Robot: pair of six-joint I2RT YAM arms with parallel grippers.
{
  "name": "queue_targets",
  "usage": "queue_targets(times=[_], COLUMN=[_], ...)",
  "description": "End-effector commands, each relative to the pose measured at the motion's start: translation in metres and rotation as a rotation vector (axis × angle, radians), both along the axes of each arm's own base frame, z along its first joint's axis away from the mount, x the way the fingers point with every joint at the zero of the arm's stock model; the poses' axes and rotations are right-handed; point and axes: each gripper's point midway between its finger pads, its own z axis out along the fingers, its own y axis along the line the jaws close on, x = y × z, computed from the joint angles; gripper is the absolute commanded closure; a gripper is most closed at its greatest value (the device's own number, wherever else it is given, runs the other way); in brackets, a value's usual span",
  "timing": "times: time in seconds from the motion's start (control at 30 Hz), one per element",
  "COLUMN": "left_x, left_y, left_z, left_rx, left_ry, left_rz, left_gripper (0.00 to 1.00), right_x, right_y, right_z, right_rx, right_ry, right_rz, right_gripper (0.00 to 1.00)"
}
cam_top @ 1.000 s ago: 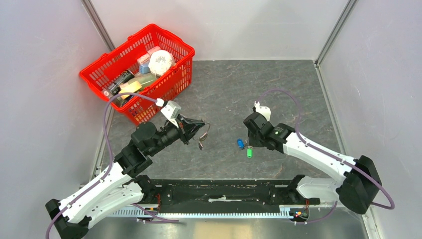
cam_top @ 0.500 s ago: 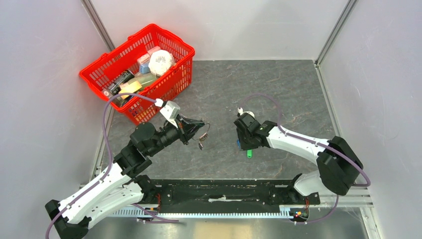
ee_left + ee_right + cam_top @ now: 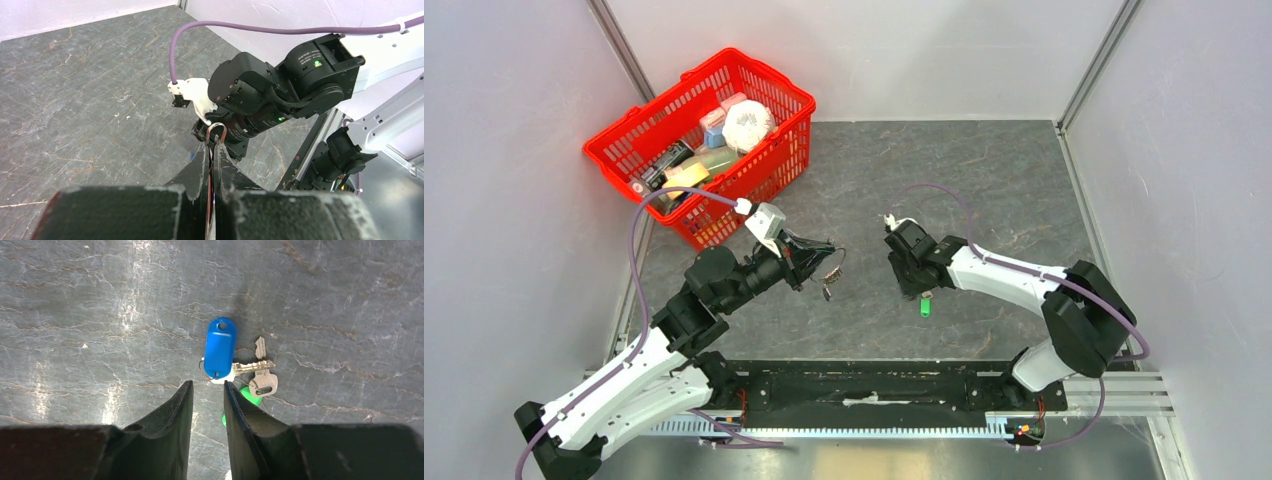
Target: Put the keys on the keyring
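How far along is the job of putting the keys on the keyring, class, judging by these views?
Done: the left end effector is shut on the keyring, holding it above the table. In hand: the right end effector hovers open over the blue key tag, gripping nothing. Left: that tag, the silver keys and the green key tag all lie on the table; none is picked up or threaded yet.

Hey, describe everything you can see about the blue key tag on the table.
The blue key tag is a rounded oblong of glossy plastic with a small hole at its far end. It lies flat on the grey stone-patterned table, beyond the open right gripper, not touching it. At its near end a small wire loop meets silver keys, with a green tag beside.
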Motion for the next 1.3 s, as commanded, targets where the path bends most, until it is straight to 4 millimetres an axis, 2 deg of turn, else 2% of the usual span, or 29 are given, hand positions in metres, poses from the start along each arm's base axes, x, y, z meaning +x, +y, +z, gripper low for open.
queue_targets(times=[0.0,0.23,0.77,1.07,1.27], left_x=[-0.003,-0.003,-0.004,-0.004,-0.004], left_y=[0.003,0.005,0.007,0.008,0.008], left_z=[0.032,0.033,0.036,0.035,0.036], left_rx=[-0.074,-0.074,-0.080,-0.079,-0.080], left_ry=[-0.047,-0.049,-0.056,-0.055,-0.056], left_rz=[0.002,0.006,0.013,0.014,0.013], left_gripper=[0.98,0.98,0.98,0.98,0.98], right_x=[0.014,0.012,0.015,0.017,0.016], right_y=[0.014,0.017,0.014,0.005,0.008], right_z=[0.007,-0.004,-0.008,-0.010,-0.010], right_rx=[-0.004,-0.017,-0.052,-0.095,-0.080], right_ry=[-0.044,-0.016,-0.017,-0.022,-0.011], right_rz=[0.092,0.112,0.078,0.044,0.047], right_gripper=[0.64,0.67,0.71,0.82,0.92])
